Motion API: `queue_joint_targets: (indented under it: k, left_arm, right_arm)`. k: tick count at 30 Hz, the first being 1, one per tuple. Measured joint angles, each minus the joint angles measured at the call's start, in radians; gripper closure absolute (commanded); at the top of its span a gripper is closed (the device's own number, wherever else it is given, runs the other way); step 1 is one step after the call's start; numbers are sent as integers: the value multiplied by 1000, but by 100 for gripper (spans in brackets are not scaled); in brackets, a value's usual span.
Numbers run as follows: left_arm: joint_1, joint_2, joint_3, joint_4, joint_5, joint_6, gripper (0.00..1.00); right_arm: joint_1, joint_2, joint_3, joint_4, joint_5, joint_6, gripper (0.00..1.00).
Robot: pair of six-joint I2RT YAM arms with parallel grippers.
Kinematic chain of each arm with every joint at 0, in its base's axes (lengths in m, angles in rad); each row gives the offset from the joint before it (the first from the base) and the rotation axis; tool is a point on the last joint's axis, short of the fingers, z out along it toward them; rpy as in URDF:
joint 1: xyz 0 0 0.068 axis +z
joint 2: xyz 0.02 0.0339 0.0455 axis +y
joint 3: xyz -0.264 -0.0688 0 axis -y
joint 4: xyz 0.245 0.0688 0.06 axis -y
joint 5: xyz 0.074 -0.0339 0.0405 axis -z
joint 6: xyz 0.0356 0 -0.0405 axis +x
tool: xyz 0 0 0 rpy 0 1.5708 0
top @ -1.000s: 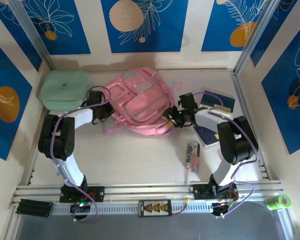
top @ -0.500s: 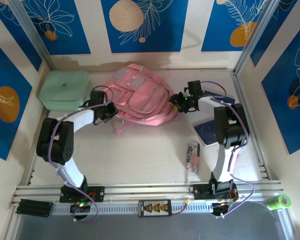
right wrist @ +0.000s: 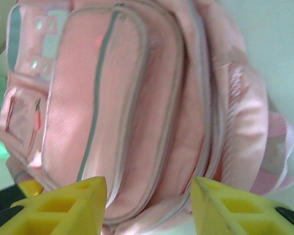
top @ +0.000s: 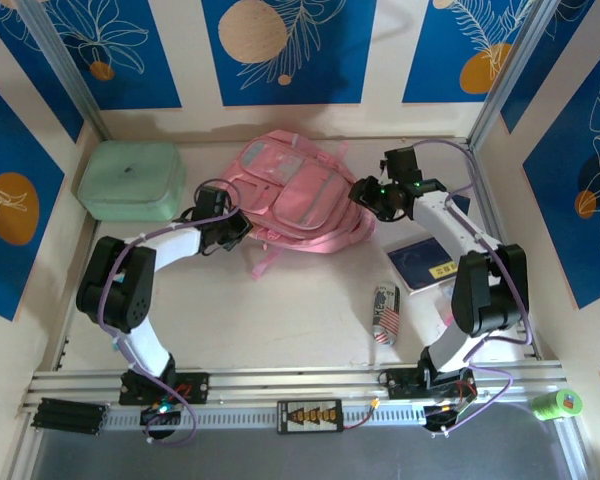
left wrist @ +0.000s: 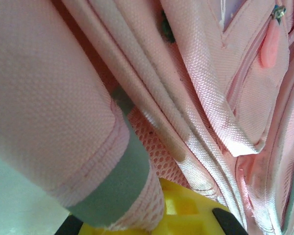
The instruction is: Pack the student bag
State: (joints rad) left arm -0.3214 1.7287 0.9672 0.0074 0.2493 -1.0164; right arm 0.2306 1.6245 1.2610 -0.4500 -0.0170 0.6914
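Student bag [top: 300, 192] lies flat at far centre of the table [top: 280, 315], front pockets facing up. Its long axis runs far to near and is tilted, with the far end leaning left and the near end leaning right. The pale grey panel end points to the far wall. Loose pink straps [top: 265, 260] spill off the near-left edge onto the table.

Left gripper [top: 230, 226] sits at the bag's near-left edge, jaws closed tight on bag fabric. In the left wrist view a grey-trimmed pink strap edge [left wrist: 112, 181] and pink mesh press on the yellow finger pad [left wrist: 186, 218]. A pink zipper pull [left wrist: 269, 49] shows upper right.

Right gripper [top: 372, 196] is at the bag's right edge. Its yellow fingers [right wrist: 63, 203] are spread part way, and nothing is gripped. In the right wrist view the bag's front [right wrist: 122, 112] lies beyond the gap between them. Cannot tell if the tips touch the bag.

Mint green case [top: 130, 180] sits far left, just beside the left arm and apart from the bag. Blue booklet [top: 425, 265] lies right of centre. A can [top: 385, 312] lies on its side near it, toward the near edge.
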Motion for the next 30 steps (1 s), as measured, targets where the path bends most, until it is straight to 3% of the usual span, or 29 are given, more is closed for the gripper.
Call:
queue_joint_targets:
  k: [4,7,11,14,22,30]
  left_arm:
    - [10,0,13,-51,-41,53,100]
    - [32,0,45,-122,-75,119,94]
    - [80,0,95,-222,-131,230,55]
    - [97,-5,139,-286,-158,294,45]
    - [67,-113,147,-370,-176,377,31]
    - [-59,-132,224,-395,-151,440,19]
  right_arm:
    - [12,-5,-38,-17,10,-6,50]
    - [-16,-2,-71,-31,10,-2,49]
    - [-65,-3,-83,-34,10,9,47]
    - [-109,-3,-98,-37,23,21,45]
    - [-267,30,-160,-113,123,69,41]
    - [-347,166,-132,-152,138,67,41]
